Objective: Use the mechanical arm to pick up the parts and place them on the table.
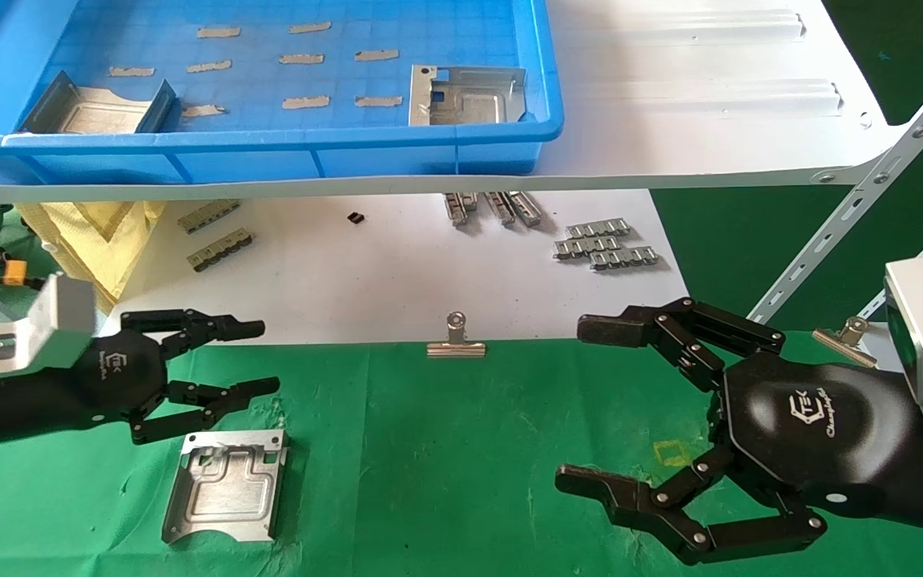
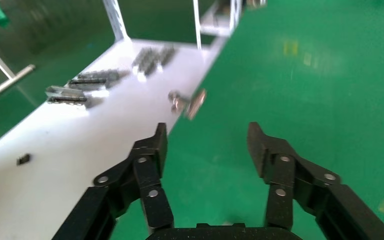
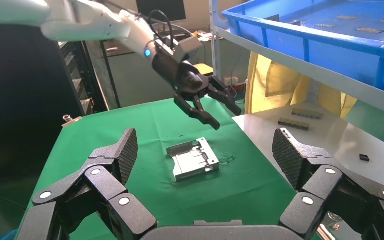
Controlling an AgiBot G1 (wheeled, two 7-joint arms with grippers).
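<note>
Head view: left black jointed hand [image 1: 257, 357] hung spread and empty above one silver stamped sheet-metal plate [image 1: 225, 485] on the green-cloth table [image 1: 445, 449]; two plates waited in the blue plastic tray [image 1: 269, 152]; right hand [image 1: 590, 405] open, idle; wrinkled cloth might snag flanges

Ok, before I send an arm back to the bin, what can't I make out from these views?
- Left part in the bin: head view, its near edge is hidden behind the bin front wall.
- Right part in the bin: same wall covers its lower edge.
- Part on the table: absent from the left wrist view, which looks past the left gripper.
- Right gripper: forearm cut off by the head view's edge.
- Link strips: blurred in the left wrist view.
</note>
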